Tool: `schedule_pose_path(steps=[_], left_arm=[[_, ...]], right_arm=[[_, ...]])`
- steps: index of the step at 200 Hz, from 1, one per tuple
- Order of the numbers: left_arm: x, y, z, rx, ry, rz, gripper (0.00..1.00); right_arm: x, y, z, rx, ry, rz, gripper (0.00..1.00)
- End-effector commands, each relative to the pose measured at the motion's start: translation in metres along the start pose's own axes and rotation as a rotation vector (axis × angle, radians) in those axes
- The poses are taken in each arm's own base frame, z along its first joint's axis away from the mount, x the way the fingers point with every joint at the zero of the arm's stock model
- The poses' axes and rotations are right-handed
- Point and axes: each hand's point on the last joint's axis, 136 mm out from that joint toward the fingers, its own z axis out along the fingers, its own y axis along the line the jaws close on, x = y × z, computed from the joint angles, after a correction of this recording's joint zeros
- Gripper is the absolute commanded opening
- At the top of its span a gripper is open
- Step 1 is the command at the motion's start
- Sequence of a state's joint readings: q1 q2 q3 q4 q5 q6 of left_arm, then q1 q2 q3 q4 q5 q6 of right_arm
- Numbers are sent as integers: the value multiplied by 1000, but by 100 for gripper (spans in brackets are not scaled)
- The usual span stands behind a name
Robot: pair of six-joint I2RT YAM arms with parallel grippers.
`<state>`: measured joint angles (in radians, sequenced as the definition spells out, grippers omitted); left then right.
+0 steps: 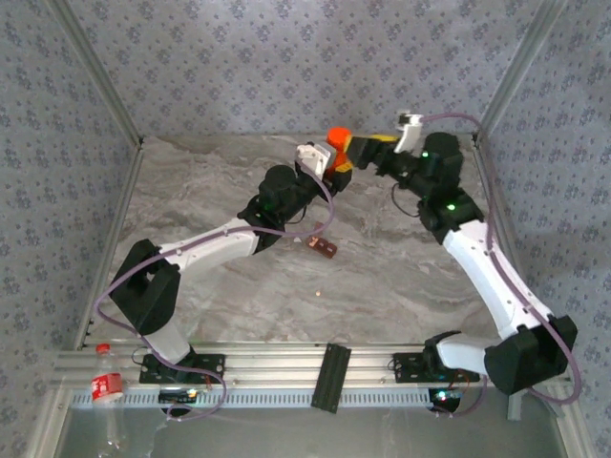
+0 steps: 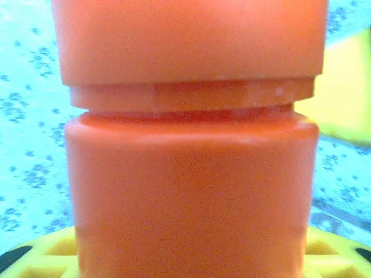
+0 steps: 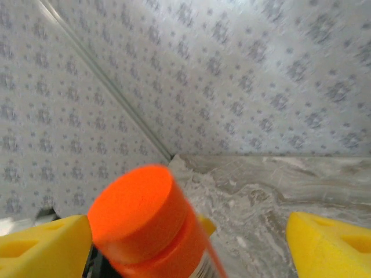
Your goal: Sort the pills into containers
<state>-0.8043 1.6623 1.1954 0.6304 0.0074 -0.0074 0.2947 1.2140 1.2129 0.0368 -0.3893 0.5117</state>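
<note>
Clamping bottle [image 2: 191, 174] (orange): left end effector [image 1: 335, 173]

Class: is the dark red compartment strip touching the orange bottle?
Apart. The top external view shows the compartment strip lying on the table, with bare marble between it and the orange bottle.

Grey marbled table [image 1: 401, 296]; containers strip [image 1: 325, 248] lying mid-table; tiny pale speck [image 1: 318, 295], probably pill, apart, nearer arm bases.
</note>
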Motion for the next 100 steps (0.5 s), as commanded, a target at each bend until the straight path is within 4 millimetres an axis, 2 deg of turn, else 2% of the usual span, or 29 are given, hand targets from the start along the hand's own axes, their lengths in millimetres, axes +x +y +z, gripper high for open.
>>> schedule_pose_path(steps=[1,24,49,68,100], left_arm=[[-47,-18,-18,195,-75,8,0],[-48,-34,-33,399,-50,0,0],[-44,-50,-43,577,19,-28,0],[-42,-59,-46,646,56,-52,0],[-41,-63,-46,680,76,-75,0]], right_arm=[[-32,27,-37,-105,-26,-57,92],[-34,38,-48,-194,47,-141,96],[-22,59,-42,-361,204,-173,96],[-17,63,-35,-375,250,-202,95],[-22,66,-31,-376,238,-221,94]])
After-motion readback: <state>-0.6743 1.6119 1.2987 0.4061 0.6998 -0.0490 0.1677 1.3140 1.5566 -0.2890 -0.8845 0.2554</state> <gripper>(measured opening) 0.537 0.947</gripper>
